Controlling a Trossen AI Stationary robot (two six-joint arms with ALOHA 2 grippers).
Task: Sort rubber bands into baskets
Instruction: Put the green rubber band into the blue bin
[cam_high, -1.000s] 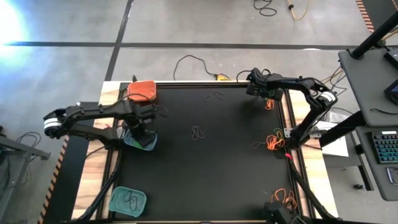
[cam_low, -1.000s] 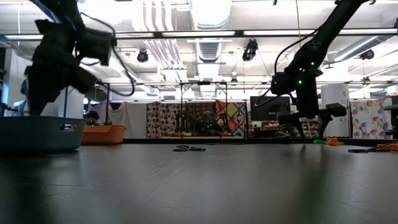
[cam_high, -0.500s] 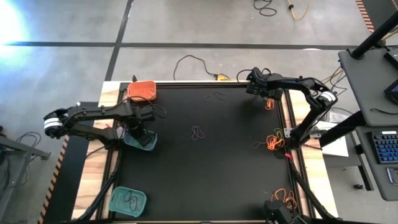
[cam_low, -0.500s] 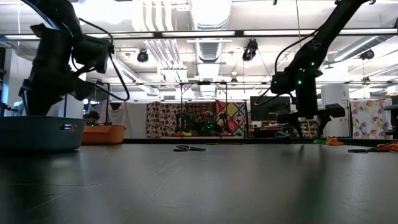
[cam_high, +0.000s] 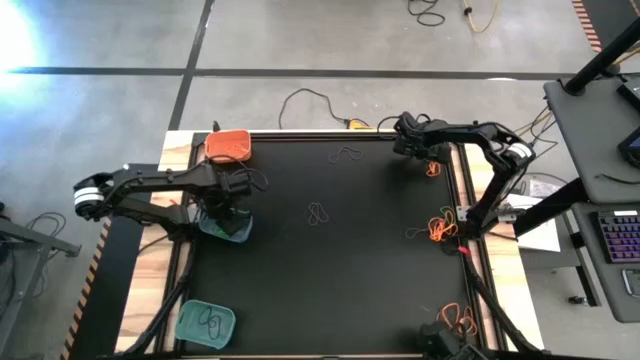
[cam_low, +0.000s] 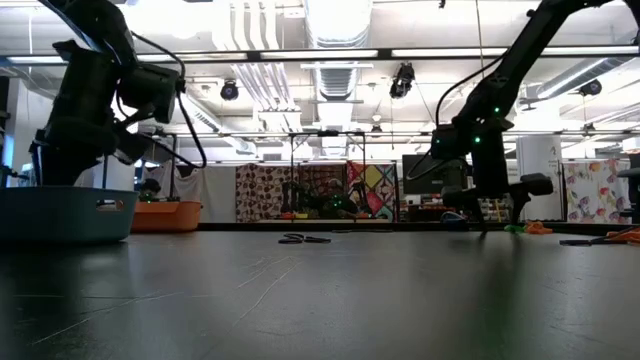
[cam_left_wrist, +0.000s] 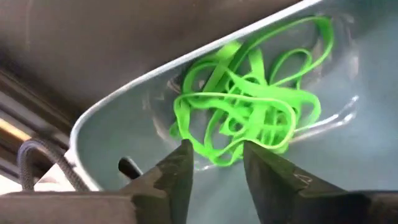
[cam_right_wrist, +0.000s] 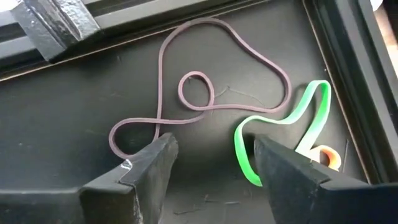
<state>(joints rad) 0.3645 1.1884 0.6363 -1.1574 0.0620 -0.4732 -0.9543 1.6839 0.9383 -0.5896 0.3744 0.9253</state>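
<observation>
My left gripper (cam_left_wrist: 216, 163) points straight down into a teal basket (cam_high: 238, 230) at the table's left edge, its fingers open just above a tangle of bright green rubber bands (cam_left_wrist: 249, 112) lying on the basket's floor. My right gripper (cam_right_wrist: 214, 158) hovers open over the black mat at the far right corner (cam_high: 408, 140). Below it a dark band (cam_right_wrist: 205, 93) lies flat in loops, with a green band (cam_right_wrist: 311, 118) and an orange one (cam_right_wrist: 326, 155) beside it. An orange basket (cam_high: 229, 146) stands at the far left, and a second teal basket (cam_high: 206, 323) at the near left.
Loose black bands lie mid-mat (cam_high: 318, 213) and near the far edge (cam_high: 347, 154). Orange bands are heaped along the right edge (cam_high: 440, 228) and at the near right (cam_high: 460, 320). The mat's raised frame (cam_right_wrist: 348, 74) runs close to my right gripper.
My left gripper has turned a little at the wrist while staying over the teal basket.
</observation>
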